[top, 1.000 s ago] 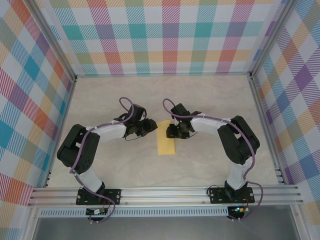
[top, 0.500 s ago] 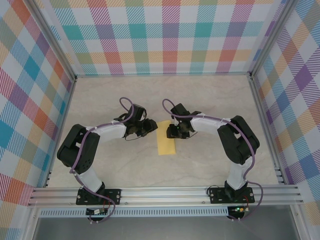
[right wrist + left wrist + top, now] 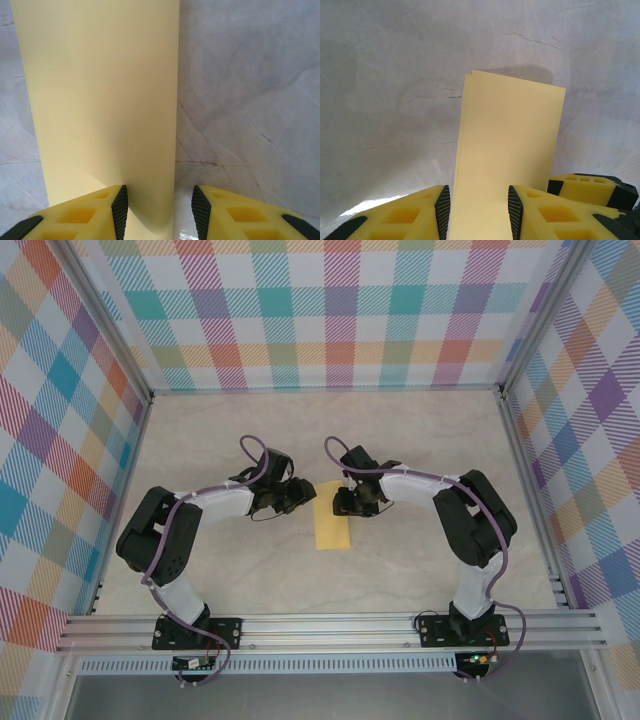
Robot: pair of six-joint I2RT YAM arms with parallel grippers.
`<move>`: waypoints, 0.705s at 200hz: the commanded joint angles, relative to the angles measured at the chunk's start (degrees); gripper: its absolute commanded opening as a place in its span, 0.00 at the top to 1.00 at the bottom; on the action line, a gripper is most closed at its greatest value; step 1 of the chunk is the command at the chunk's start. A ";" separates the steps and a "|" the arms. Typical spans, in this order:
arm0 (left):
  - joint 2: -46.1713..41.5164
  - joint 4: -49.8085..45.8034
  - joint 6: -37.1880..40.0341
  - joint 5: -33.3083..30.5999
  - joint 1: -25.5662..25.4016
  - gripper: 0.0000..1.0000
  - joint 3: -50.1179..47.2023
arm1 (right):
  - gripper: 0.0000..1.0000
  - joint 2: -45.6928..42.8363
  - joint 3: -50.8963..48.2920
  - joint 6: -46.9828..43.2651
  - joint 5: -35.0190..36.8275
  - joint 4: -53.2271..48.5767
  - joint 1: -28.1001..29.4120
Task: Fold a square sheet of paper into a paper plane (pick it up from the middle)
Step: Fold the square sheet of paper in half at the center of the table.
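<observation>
Folded yellow sheet (image 3: 332, 528) is lying flat on the marbled table (image 3: 420, 440), one end under both tools. Left gripper (image 3: 479, 207): jaws standing apart, sheet stretching ahead from between them. Right gripper (image 3: 159, 207): jaws apart, straddling the sheet's long edge.

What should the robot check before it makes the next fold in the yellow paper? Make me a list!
1. Paper folded in half, flat on the table: ok.
2. Layers line up: not ok, one long edge shows a small offset.
3. Left gripper over the paper, jaws apart: ok.
4. Right gripper over the paper's side edge, jaws apart: ok.
5. Fingers pressing the paper down: cannot tell.
</observation>
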 commanded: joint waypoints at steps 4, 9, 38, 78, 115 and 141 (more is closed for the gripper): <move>1.14 1.75 -0.76 1.74 -1.02 0.63 0.16 | 0.59 2.25 -0.08 0.09 2.60 -2.22 -0.68; 1.30 1.98 -0.77 1.99 -1.04 0.63 0.17 | 0.59 2.16 -0.08 0.13 2.58 -2.24 -0.68; 2.55 2.53 -1.01 3.17 -1.42 0.69 0.79 | 0.59 2.16 -0.08 -0.06 2.61 -2.28 -0.68; 3.15 2.75 -1.12 3.51 -1.75 0.73 0.98 | 0.59 2.43 -0.01 -1.38 2.16 -2.24 -0.68; 3.47 2.75 -1.21 3.78 -1.85 0.73 1.22 | 0.59 2.86 0.10 -2.24 2.16 -2.53 -0.68; 4.04 3.18 -1.39 4.36 -1.92 0.74 1.22 | 0.59 3.10 0.01 -2.43 1.98 -2.25 -0.69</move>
